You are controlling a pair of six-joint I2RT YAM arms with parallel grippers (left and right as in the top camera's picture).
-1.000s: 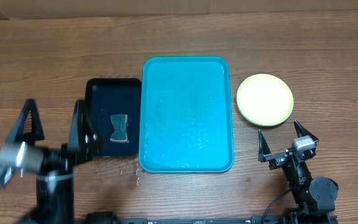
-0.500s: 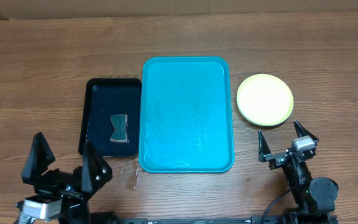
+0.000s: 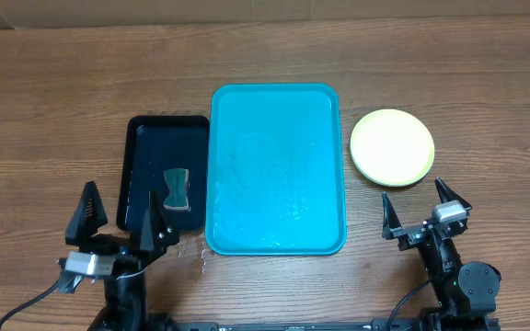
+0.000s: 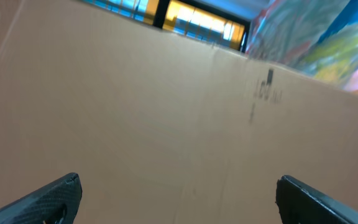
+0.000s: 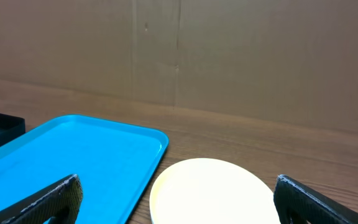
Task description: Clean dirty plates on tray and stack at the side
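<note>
While your left gripper (image 3: 120,204) and right gripper (image 3: 414,198) stand spread wide and empty at the near edge of the brown wood-grain table (image 3: 63,101), the large turquoise rectangular plastic tray (image 3: 277,167) lies at centre. A lime-rimmed round plastic plate (image 3: 392,145) sits just right of it, a plain cardboard wall (image 5: 229,56) behind.

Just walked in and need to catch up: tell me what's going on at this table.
Nothing is being handled. The left gripper and right gripper both stand open at the near edge of the table. The turquoise tray in the middle holds no plates; a lime-green plate sits to its right, though how many are stacked there is not clear. A sponge lies in the black tray on the left.
</note>
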